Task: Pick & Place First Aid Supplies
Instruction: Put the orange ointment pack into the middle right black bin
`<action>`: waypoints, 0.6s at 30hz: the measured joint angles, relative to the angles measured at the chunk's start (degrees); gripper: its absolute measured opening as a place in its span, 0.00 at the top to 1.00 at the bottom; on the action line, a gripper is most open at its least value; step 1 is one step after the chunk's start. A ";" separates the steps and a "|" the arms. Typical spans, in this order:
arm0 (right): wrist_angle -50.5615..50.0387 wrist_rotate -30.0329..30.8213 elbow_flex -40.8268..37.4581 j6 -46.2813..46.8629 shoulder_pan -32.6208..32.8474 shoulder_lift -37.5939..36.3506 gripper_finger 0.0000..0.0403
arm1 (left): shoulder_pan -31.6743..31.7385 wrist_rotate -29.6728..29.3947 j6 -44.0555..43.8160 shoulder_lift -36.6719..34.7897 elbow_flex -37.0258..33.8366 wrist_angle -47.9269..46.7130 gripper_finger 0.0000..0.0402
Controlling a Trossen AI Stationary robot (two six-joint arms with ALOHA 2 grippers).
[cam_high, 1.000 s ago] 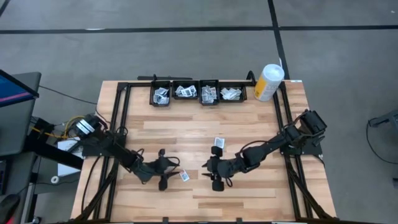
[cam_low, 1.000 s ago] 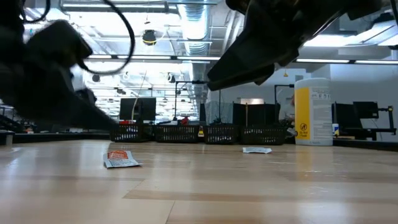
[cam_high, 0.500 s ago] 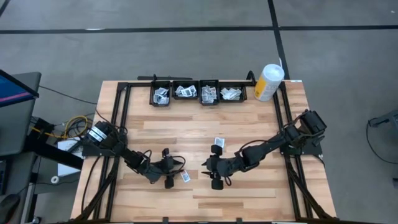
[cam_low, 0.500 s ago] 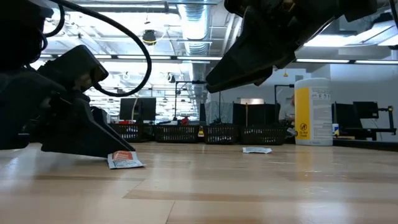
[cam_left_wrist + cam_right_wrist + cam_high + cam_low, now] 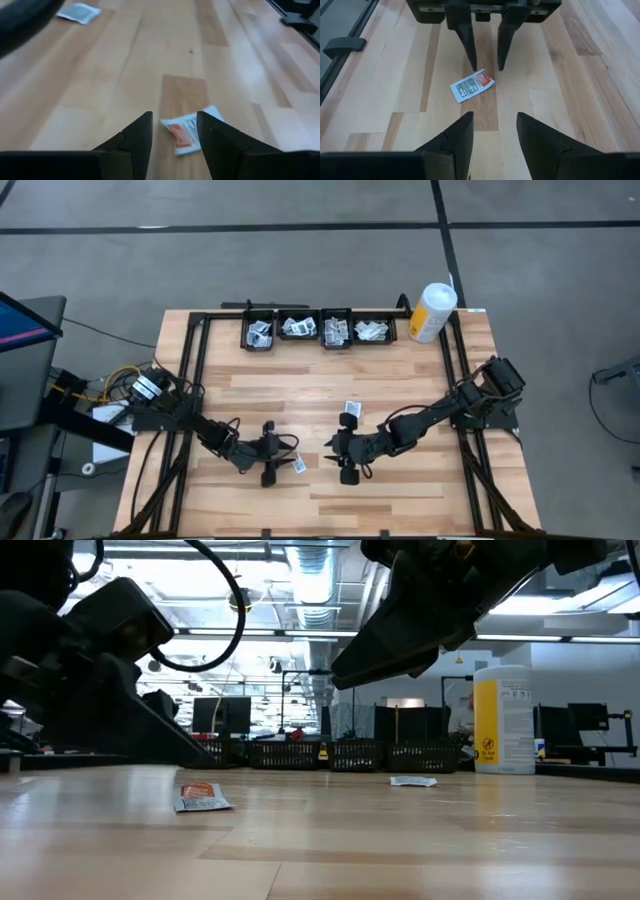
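The left end effector (image 5: 281, 463) hovers low over the bench (image 5: 330, 385), its fingers (image 5: 137, 136) spread apart and gripping nothing, aimed at an orange-marked packet (image 5: 297, 465) that lies flat on the wood just ahead of the tips. Facing it from the other side, the right end effector (image 5: 336, 459) also stands parted and empty, not touching the packet. A clean pick looks to call for straddling the packet squarely, tips pressed down to the wood before closing, since so thin a sachet could slide away. A second packet (image 5: 351, 409) lies nearby; four black bins (image 5: 318, 329) of sorted supplies wait along the far edge, beside a white-and-yellow canister (image 5: 432, 311).
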 joint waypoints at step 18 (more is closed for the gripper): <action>0.47 0.07 0.00 -0.04 0.00 -0.02 0.65 | 0.43 3.07 -4.35 5.08 0.17 1.70 0.62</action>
